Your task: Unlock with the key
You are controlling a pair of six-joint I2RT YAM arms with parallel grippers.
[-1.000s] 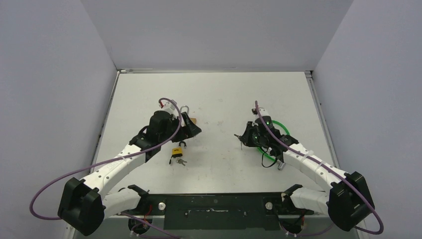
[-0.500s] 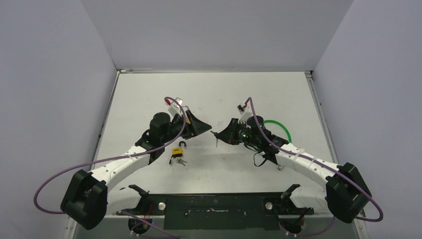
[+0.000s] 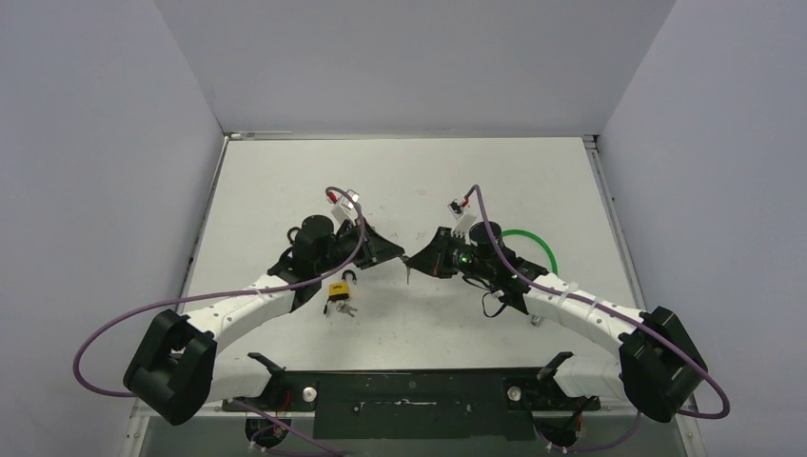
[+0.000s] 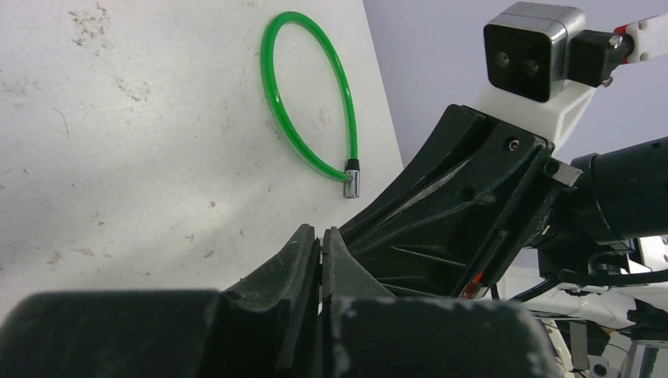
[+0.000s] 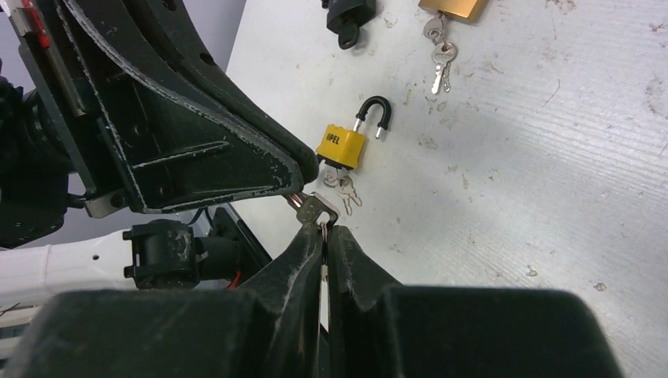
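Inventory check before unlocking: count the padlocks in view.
2. A yellow-bodied padlock with a black shackle lies on the white table near the left pincer; a brass padlock sits cut off at the right wrist view's top edge. Others may be hidden.

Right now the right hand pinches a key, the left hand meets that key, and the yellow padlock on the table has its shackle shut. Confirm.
Wrong on the shackle: the right wrist view shows the yellow padlock with its shackle open, one leg free of the body. The rest stands: the right hand pinches the key and the left hand meets it.
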